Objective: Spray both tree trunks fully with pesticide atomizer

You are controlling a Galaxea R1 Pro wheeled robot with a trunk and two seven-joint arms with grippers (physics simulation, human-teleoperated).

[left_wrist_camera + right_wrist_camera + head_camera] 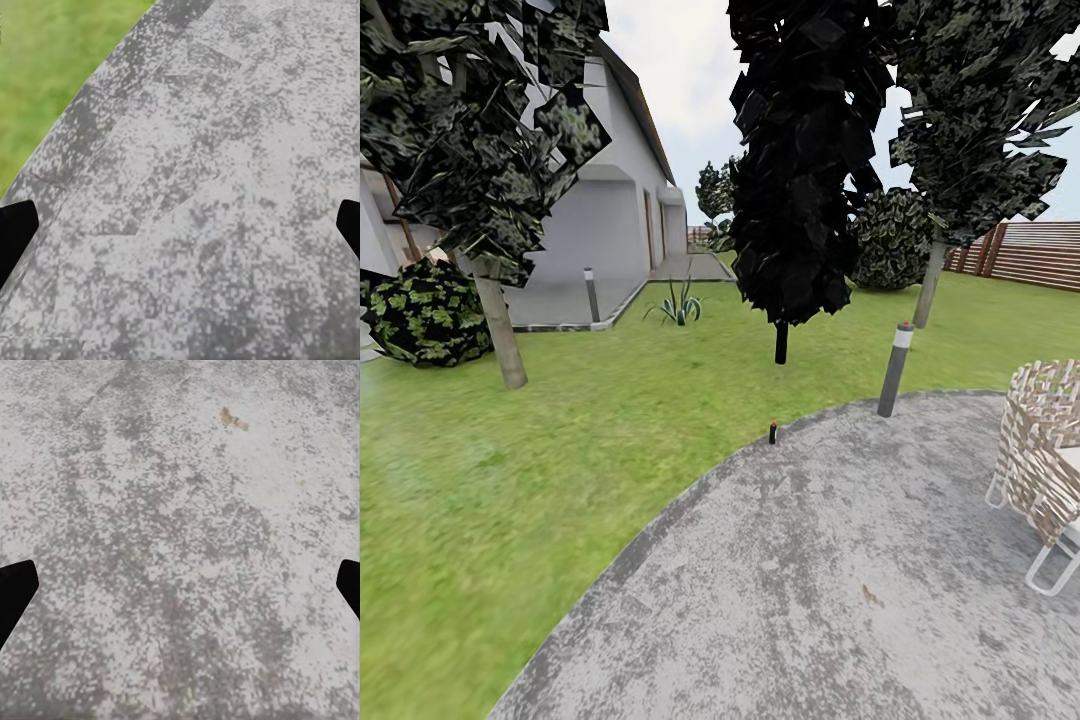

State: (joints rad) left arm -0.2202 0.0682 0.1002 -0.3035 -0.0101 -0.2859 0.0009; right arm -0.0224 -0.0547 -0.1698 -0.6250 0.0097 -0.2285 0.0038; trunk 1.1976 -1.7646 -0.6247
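Atomizer still on the ground, far ahead of both open, empty grippers.

The pesticide atomizer (772,432) stands upright at the far edge of the round paved patch (840,580), just beside the grass (510,480), a little right of centre. Its long axis is vertical. Left gripper (180,225) and right gripper (180,585) both hang over bare paving, fingertips wide apart, holding nothing. The right arm is probably slightly nearer, though the robot must drive forward first. The two trunks, left (500,330) and right (928,285), rise farther off.
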